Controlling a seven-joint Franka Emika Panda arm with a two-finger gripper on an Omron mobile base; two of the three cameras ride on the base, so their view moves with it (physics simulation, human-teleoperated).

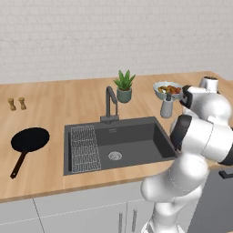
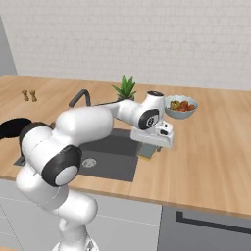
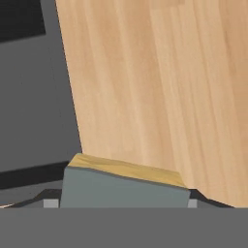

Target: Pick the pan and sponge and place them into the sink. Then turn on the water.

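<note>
The gripper (image 3: 121,203) was seen with its fingers spread wide on either side of the sponge (image 3: 123,186), a small block with a grey-green scrub face and a yellow layer at its far edge; a firm grip could not be confirmed. It was held above the wooden counter (image 3: 160,87), by the dark grey sink (image 2: 117,147). The black pan (image 1: 29,140) lay on the counter at the sink's 9 o'clock, its long handle pointing to 7 o'clock.

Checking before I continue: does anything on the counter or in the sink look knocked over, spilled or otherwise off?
Nothing stands out. The pan lies flat on the counter left of the sink, which is dry. The sponge sits between the fingertips.
</note>
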